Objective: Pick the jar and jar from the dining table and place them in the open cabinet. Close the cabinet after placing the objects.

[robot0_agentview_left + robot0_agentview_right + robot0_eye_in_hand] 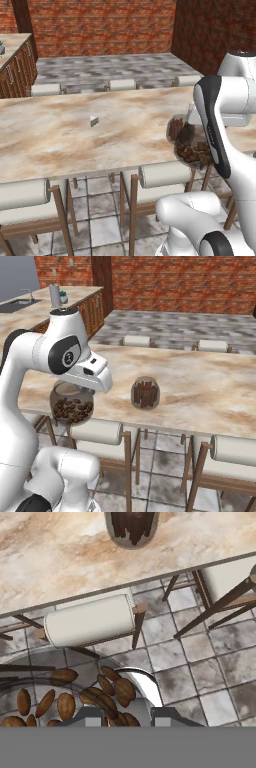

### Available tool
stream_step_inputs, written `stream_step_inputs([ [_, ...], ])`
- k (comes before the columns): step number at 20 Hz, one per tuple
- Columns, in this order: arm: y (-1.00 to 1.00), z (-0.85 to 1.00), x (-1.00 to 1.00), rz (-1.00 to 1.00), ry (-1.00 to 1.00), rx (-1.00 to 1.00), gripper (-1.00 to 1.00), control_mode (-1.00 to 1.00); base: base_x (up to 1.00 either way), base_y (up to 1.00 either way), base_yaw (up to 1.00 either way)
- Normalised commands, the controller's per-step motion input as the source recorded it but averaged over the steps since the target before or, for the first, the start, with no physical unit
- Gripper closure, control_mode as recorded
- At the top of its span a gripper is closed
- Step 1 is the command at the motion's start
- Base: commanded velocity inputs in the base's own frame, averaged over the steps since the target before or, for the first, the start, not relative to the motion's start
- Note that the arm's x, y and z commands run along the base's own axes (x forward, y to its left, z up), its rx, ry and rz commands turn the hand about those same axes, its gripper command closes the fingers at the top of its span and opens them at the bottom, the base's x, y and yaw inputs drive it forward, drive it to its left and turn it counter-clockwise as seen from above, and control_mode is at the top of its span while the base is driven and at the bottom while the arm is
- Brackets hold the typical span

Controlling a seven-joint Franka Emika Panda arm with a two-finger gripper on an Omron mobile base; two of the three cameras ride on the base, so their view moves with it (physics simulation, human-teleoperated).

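Gripper (pixel 122 718) clamped on bean jar (pixel 71 406), lifted just off the dining table (pixel 200 386) near edge. Stick jar (pixel 145 393) stands upright on the table, beside it.

**Obstructed and Cropped Items**

Bean jar (pixel 192 150) partly masked by arm in left base view; cut by lower edge in hand view. Stick jar (pixel 131 527) cropped at top edge. Wedge (pixel 94 120) too small to identify. Fingers (pixel 92 718) mostly hidden.
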Motion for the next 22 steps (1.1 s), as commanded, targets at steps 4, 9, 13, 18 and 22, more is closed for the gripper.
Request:
stream_step_inputs([
  [4, 0.00, 0.00, 0.00, 0.00, 0.00, 0.00, 1.00, -1.00, 0.00, 0.00, 0.00],
  [9, 0.00, 0.00, 0.00, 0.00, 0.00, 0.00, 1.00, -1.00, 0.00, 0.00, 0.00],
  [13, 0.00, 0.00, 0.00, 0.00, 0.00, 0.00, 1.00, -1.00, 0.00, 0.00, 0.00],
  [18, 0.00, 0.00, 0.00, 0.00, 0.00, 0.00, 1.00, 1.00, -0.33, -0.09, -0.29],
  [22, 0.00, 0.00, 0.00, 0.00, 0.00, 0.00, 1.00, 1.00, -0.53, -0.05, -0.74],
])
